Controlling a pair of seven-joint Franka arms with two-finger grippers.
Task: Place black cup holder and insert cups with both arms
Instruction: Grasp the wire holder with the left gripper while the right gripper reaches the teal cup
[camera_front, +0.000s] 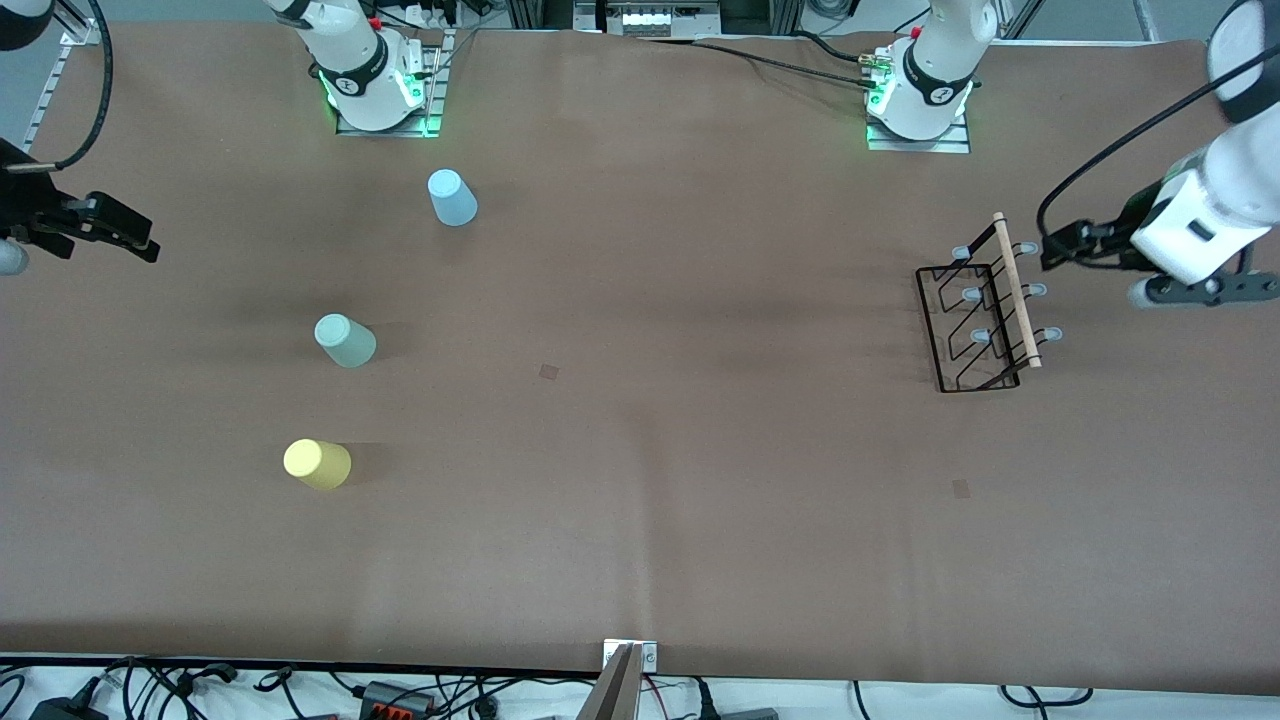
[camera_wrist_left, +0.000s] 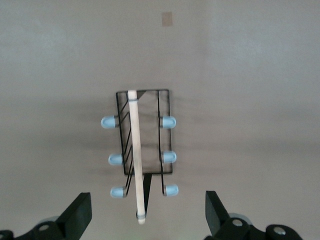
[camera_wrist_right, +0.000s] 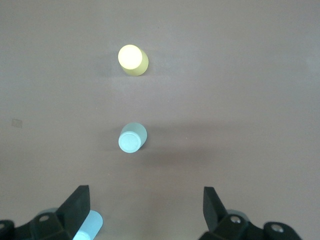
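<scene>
The black cup holder (camera_front: 975, 320) stands on the brown table near the left arm's end, its wooden rod (camera_front: 1016, 290) across the top. My left gripper (camera_front: 1058, 244) is open and empty, up over the table by the rod's end nearer the robot bases. In the left wrist view the holder (camera_wrist_left: 145, 132) lies ahead of the open left gripper (camera_wrist_left: 146, 215). Three cups stand toward the right arm's end: light blue (camera_front: 452, 197), grey-green (camera_front: 345, 340) and yellow (camera_front: 317, 464). My right gripper (camera_front: 125, 232) is open and empty at that end of the table. The right wrist view shows the right gripper (camera_wrist_right: 145, 210), the yellow cup (camera_wrist_right: 132, 60), the grey-green cup (camera_wrist_right: 132, 138) and part of the blue cup (camera_wrist_right: 90, 225).
The arm bases (camera_front: 375, 85) (camera_front: 920, 95) stand along the table's edge farthest from the front camera. Two small brown patches (camera_front: 549, 371) (camera_front: 961, 488) mark the table. A metal bracket (camera_front: 630, 655) and cables sit at the edge nearest the front camera.
</scene>
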